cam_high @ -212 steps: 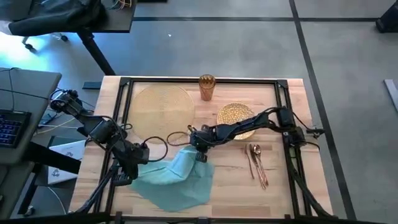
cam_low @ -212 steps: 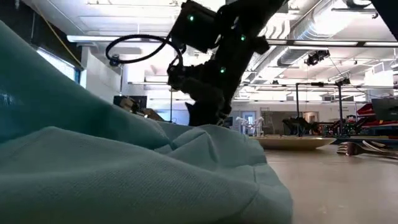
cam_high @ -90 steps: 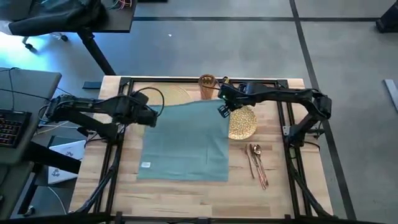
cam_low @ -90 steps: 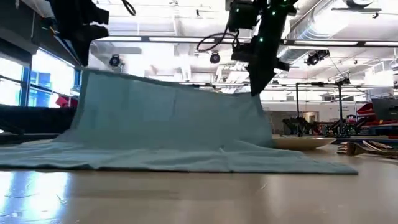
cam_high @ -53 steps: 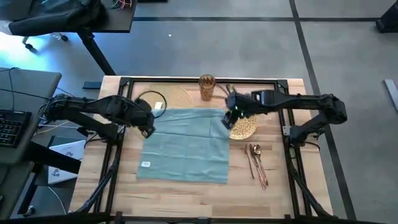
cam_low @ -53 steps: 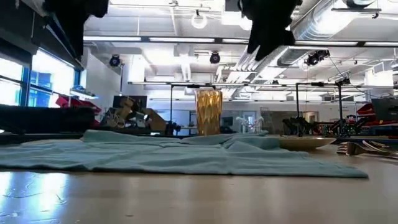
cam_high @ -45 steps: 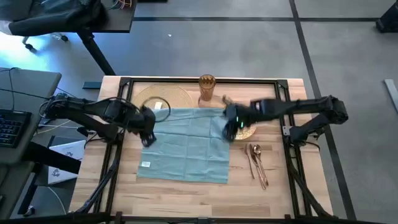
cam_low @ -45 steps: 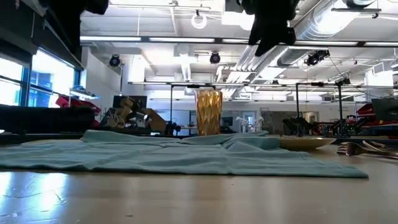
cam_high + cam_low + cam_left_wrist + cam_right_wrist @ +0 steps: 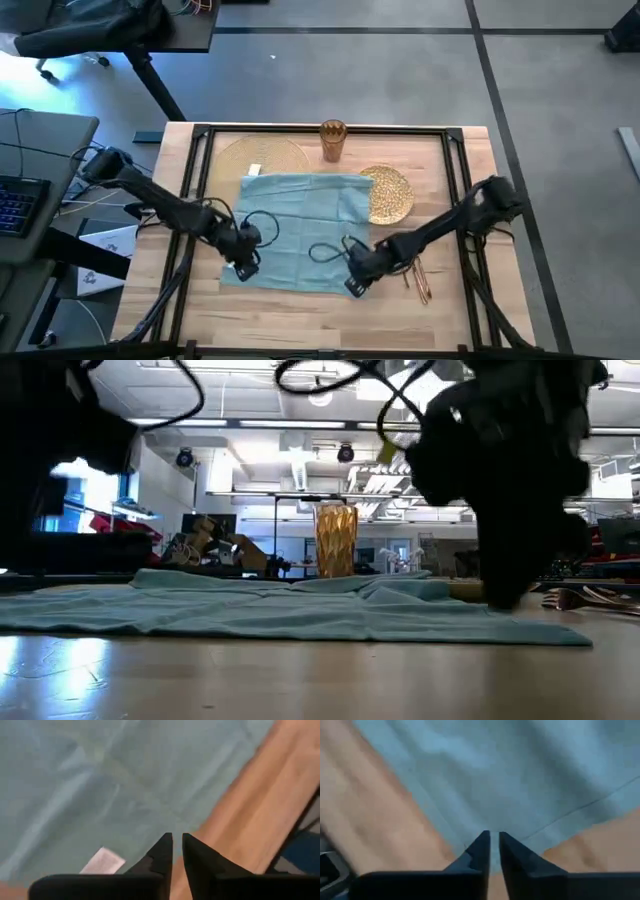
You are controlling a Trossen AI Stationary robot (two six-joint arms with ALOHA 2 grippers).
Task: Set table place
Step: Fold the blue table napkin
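Butcher-block table [image 9: 455, 320] bears flat, square woven teal napkin [image 9: 300, 225], ribbed amber cup [image 9: 332, 140].

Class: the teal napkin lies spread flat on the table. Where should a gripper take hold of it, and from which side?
Grip a near corner of the teal napkin, coming down from above at its edge. It lies flat, so only the hem offers a pinch. The left gripper and right gripper sit at those two corners, fingers nearly closed.

The desk [image 9: 470, 300] is showing light wood with a black rail frame. The napkin [image 9: 300, 230] is lying teal with a small white tag. The placemat [image 9: 262, 155] is pale gold, the plate [image 9: 390, 195] glittery gold, the cup [image 9: 332, 140] amber, the spoon [image 9: 418, 280] copper.
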